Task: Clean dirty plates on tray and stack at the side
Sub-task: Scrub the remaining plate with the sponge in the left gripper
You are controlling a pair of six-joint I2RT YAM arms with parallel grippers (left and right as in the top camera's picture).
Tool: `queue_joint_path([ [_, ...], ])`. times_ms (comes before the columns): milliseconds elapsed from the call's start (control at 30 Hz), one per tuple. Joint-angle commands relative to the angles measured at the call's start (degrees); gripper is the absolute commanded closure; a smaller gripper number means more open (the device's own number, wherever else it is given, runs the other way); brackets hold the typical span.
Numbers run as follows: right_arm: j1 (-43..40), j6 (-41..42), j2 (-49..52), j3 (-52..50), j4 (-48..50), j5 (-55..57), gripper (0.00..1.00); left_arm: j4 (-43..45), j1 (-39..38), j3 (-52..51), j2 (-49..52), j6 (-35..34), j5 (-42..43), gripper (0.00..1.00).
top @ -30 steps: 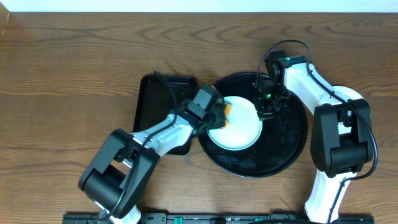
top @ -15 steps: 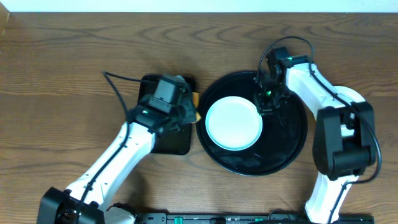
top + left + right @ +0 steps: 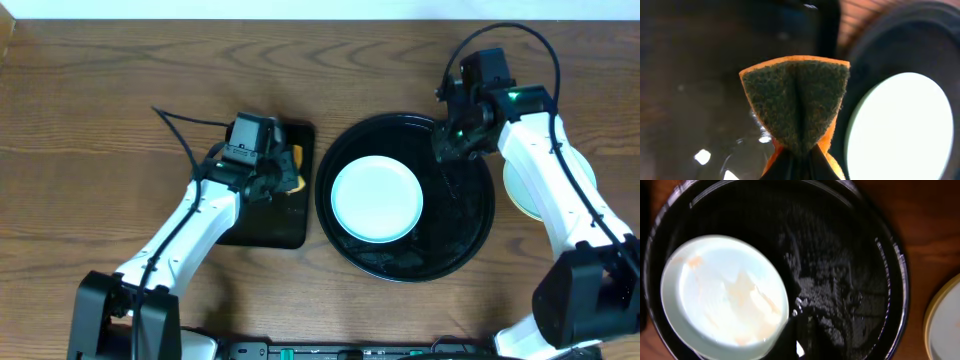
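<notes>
A pale mint-blue plate (image 3: 376, 198) lies left of centre on the round black tray (image 3: 470, 215). The right wrist view shows faint orange smears on the plate (image 3: 725, 297). My left gripper (image 3: 283, 178) is shut on an orange sponge (image 3: 297, 183) with a dark green scrub face (image 3: 797, 105), held over the rectangular black tray (image 3: 262, 225). My right gripper (image 3: 450, 145) hovers over the round tray's far right part, apart from the plate. Its dark fingers (image 3: 800, 352) look shut and empty. A pale yellow plate (image 3: 517, 192) lies on the wood right of the round tray, partly under my right arm.
The rectangular black tray (image 3: 700, 75) sits just left of the round tray (image 3: 850, 280), which has wet streaks on its surface. The yellow plate's rim (image 3: 947, 325) shows at the right edge. Bare wood tabletop (image 3: 100, 120) lies around both trays.
My left gripper has drawn the sponge off the plate, leftward to over the rectangular tray. My right gripper has left the plate's right rim and moved up and right.
</notes>
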Motion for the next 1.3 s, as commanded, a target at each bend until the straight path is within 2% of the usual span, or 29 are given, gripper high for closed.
queue_joint_path([
  [0,-0.1,-0.9,3.1,-0.7,-0.4,-4.3,0.86,2.0,-1.5,0.6,-0.2,3.6,5.1,0.93],
  [300,-0.1,-0.9,13.4,-3.5,1.2,-9.5,0.83,8.1,-7.5,0.6,0.7,3.8,5.0,0.92],
  [533,-0.1,-0.9,20.0,-3.5,2.5,-12.3,0.83,11.9,-10.8,0.6,6.0,3.7,4.9,0.92],
  [567,-0.1,-1.1,20.9,-3.5,2.6,-13.0,0.86,12.8,-11.4,0.6,7.1,3.7,4.9,0.92],
  [633,-0.1,-1.0,22.1,-3.5,2.6,-13.0,0.98,14.4,-12.5,0.6,8.9,3.7,4.9,0.92],
  [833,-0.1,-1.1,22.8,-3.5,2.4,-13.0,0.99,20.3,-15.5,0.6,14.1,3.7,4.6,0.92],
  [900,-0.1,-1.0,22.8,-3.5,2.4,-13.0,0.99,20.9,-15.5,0.6,15.3,3.7,1.9,0.92],
  [1067,-0.2,-1.0,22.6,-3.5,2.2,-13.0,0.99,19.1,-14.6,0.6,15.8,1.9,-14.1,0.92],
  [1267,-0.3,-1.0,21.8,-3.5,2.2,-13.0,0.99,19.1,-13.0,0.6,11.6,1.8,-14.4,0.92],
])
